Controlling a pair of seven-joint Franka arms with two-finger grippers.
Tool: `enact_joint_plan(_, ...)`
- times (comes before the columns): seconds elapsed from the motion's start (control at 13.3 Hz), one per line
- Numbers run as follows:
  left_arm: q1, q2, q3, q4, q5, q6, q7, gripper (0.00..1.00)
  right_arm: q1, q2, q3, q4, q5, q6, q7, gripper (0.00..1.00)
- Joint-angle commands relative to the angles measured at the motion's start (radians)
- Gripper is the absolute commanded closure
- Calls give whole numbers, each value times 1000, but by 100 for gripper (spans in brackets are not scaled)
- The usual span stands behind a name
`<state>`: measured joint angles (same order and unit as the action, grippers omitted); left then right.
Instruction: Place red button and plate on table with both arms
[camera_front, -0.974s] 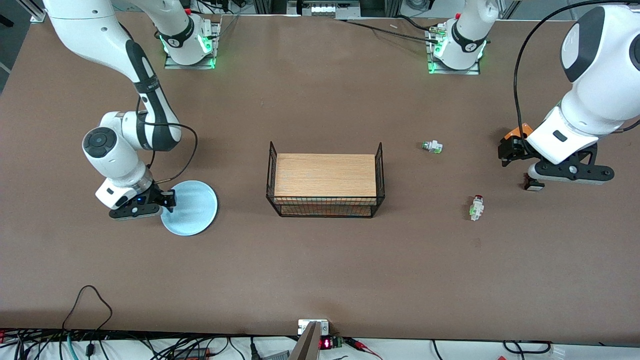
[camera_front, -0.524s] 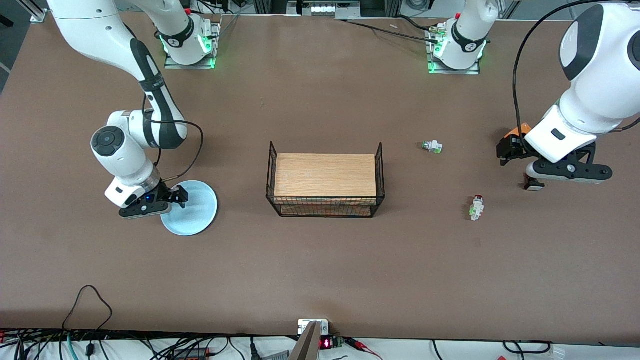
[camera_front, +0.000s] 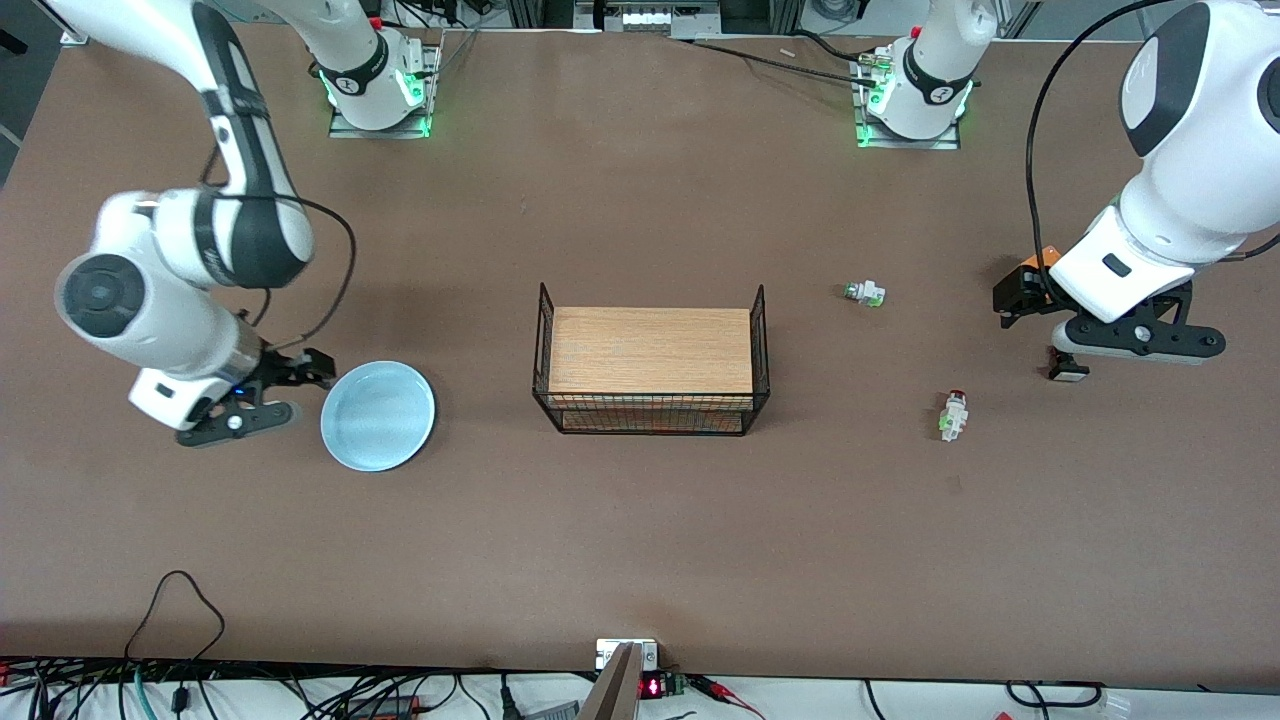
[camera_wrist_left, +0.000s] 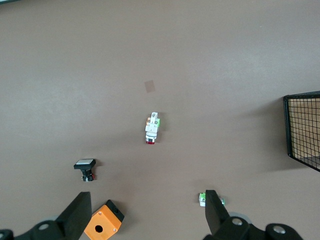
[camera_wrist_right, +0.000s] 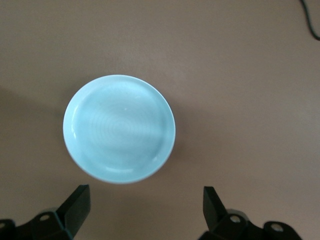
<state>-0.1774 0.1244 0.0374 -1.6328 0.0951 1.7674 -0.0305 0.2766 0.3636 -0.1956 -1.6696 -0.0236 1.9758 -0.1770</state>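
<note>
Two grippers: both empty, fingers spread, up in the air.
Right gripper (camera_front: 290, 385): jaws open, holding nothing, over bare table just beside the plate's rim, toward the right arm's end.
Left gripper (camera_front: 1040, 310): jaws open and empty, over the table at the left arm's end, above an orange box (camera_wrist_left: 103, 221) and near a black button with a white cap (camera_front: 1067, 368).
Plate (camera_front: 378, 415): flat on the table (camera_front: 640, 530), upright, well apart from the wire rack (camera_front: 650, 365); the right wrist view shows the plate (camera_wrist_right: 120, 128) whole, with nothing touching it.
Red button (camera_front: 953, 414): lying on its side on the table, nearer to the front camera than the white-and-green piece (camera_front: 864, 293), between the rack and the left gripper.
Step in hand: by my reading both things already rest on the table, so what remains is clearing the arms.
Doing it well: lift each gripper straight up before swinging it away, so that neither finger brushes the plate's rim and the left arm stays clear of the small parts under it.
</note>
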Motion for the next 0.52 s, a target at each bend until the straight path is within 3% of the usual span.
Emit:
enact_joint_plan(0.0,-1,-5,1,18,-28,-23,26,0,-23,-47,13,62,-18,-153,-19,0)
enact_joint_plan(0.3,-1,-5,2,18,-28,-23,26,0,-20,-87,13,155,-18,-363,-15,0)
enact_joint_plan(0.45,-1,-5,2,18,-28,-25,26,0,-23,-115,12,180,-16,-405,-12,0)
